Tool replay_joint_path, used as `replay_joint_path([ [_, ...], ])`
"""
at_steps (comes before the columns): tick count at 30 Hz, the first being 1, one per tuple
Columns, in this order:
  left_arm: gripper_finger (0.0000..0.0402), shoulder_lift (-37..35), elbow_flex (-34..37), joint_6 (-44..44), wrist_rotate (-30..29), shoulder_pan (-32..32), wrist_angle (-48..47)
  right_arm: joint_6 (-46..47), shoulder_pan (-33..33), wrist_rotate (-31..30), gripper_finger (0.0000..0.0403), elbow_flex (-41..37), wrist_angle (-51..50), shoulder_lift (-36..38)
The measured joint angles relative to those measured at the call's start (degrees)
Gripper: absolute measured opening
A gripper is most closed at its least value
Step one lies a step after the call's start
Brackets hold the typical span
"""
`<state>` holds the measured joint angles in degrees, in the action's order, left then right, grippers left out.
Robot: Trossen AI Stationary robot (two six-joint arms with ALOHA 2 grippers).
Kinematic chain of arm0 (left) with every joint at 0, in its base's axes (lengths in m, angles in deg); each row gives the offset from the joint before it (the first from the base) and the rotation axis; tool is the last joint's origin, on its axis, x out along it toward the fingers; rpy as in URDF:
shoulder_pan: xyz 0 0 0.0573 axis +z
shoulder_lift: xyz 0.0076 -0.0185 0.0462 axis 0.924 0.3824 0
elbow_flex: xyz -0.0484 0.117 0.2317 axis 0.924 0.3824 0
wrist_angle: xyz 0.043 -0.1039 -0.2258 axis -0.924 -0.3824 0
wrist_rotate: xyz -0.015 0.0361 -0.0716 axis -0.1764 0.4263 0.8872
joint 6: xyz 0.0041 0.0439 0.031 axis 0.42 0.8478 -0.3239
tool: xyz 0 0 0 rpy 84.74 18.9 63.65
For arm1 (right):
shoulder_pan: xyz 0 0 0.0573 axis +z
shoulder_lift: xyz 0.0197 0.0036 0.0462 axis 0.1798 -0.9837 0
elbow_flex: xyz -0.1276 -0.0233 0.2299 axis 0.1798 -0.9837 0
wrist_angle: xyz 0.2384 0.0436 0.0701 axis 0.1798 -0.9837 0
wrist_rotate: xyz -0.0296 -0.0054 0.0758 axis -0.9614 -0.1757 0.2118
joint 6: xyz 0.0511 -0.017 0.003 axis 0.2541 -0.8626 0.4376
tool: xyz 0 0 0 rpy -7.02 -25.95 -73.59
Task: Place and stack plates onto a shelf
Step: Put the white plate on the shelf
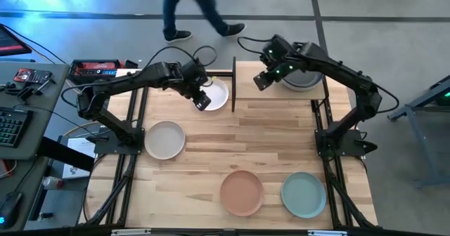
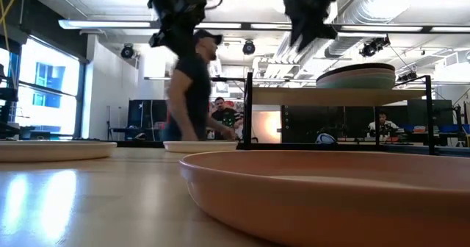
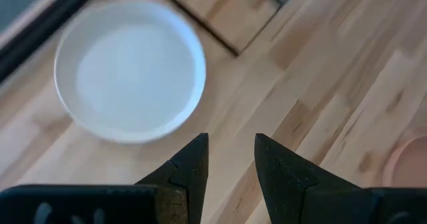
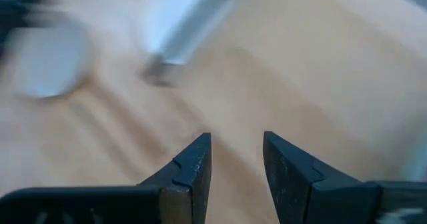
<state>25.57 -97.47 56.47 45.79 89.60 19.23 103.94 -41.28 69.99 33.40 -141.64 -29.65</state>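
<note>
My left gripper (image 1: 202,100) (image 3: 230,159) hangs open above the table, just beside the white plate (image 1: 219,94) (image 3: 130,67), which lies flat near the far edge, left of the shelf. My right gripper (image 1: 262,80) (image 4: 237,161) hovers open over the left half of the light-wood shelf (image 1: 271,88) (image 2: 338,96). A stack of plates with a grey one on top (image 1: 304,78) (image 2: 358,78) rests on the shelf's right half. Flat on the table lie a cream plate (image 1: 164,139), a terracotta plate (image 1: 242,192) (image 2: 330,195) and a pale teal plate (image 1: 304,194).
The shelf's black uprights (image 1: 234,85) (image 2: 249,111) stand between the white plate and the shelf panel. A person (image 1: 193,11) (image 2: 192,92) walks past beyond the far edge. A side desk with a keyboard and tools (image 1: 21,102) sits to the left. Bare wood lies mid-table.
</note>
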Motion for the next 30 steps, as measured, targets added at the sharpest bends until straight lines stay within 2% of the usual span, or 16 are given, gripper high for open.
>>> replay_joint_path([
  [4, 0.0108, 0.02, 3.99, 1.62, 0.41, -0.61, 0.17, -0.53, 2.83, 8.1, 0.0114, 0.0, 3.94, 4.03],
  [7, 0.0108, 0.02, 6.81, 4.99, -1.11, -0.87, 1.58, -0.36, 4.8, 10.43, 0.0114, 0.0, 6.38, 7.33],
  [11, 0.0108, 0.02, 11.43, 12.03, -4.13, -0.76, 6.3, -0.04, 7.35, 10.36, 0.0114, 0.0, 9.07, 11.81],
  [21, 0.0108, 0.0, 21.41, 25.41, -4.27, -0.71, 20.16, -0.06, 13.76, 9.96, 0.0114, 0.0, 14.44, 20.38],
  [26, 0.0108, 0.41, 23.87, 30.9, -4.27, -0.03, 24.42, -0.06, 16.49, 4.95, 0.0114, 0.0, 14.19, 22.11],
  [30, 0.0108, 2.45, 24.43, 31.21, -3.91, 0.79, 26.57, -0.08, 17.76, 2.84, 0.0114, -0.02, 13.11, 22.08],
])
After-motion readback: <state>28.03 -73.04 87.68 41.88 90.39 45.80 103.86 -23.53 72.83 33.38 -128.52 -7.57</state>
